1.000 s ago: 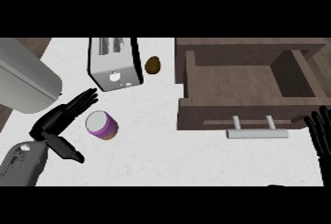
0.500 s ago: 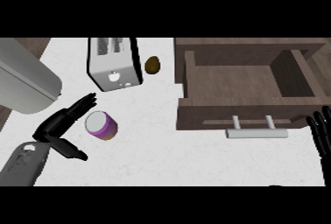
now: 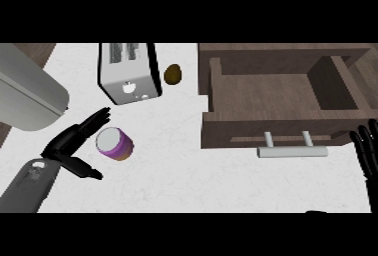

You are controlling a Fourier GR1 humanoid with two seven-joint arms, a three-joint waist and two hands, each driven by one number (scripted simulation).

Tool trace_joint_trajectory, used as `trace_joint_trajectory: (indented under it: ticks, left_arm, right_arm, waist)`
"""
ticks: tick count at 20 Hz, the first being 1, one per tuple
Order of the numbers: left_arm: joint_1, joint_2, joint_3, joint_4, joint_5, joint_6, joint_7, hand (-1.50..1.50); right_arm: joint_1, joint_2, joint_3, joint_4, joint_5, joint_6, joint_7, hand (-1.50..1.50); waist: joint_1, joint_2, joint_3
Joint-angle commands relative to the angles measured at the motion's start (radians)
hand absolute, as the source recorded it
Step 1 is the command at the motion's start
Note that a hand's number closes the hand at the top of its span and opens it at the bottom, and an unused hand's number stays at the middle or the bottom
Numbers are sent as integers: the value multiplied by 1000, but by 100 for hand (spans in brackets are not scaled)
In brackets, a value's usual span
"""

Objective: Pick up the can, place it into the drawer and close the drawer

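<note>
Here, one can (image 3: 115,143) beside spread left hand (image 3: 71,144), one open drawer (image 3: 277,107), right hand (image 3: 366,152) straight-fingered, one toaster (image 3: 130,72).

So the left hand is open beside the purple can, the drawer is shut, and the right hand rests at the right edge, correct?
Not quite: the drawer is open, its empty inside plain in the head view. The rest holds: the left hand is open beside the can, and the right hand rests at the right edge.
</note>
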Motion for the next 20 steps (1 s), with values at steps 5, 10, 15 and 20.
trace_joint_trajectory:
  ticks: [5,10,15,20]
  left_arm:
    - [-65,-15,-12,129,-12,-73,-130,-150]
    - [-67,-12,-28,169,-27,-67,-165,-150]
    - [-117,-72,-28,227,-41,23,-172,-150]
    - [-136,-90,-40,228,-40,-12,-160,-150]
  right_arm:
    - [13,-28,-49,-26,-56,32,-1,-150]
    - [17,-26,-45,-48,-79,39,45,-150]
    - [-7,-5,-22,-33,-25,8,36,-150]
    - [-16,-21,-29,-66,-32,8,86,-150]
  waist:
    - [-7,1,0]
    - [-3,0,0]
    - [-7,3,-1]
    - [-2,1,0]
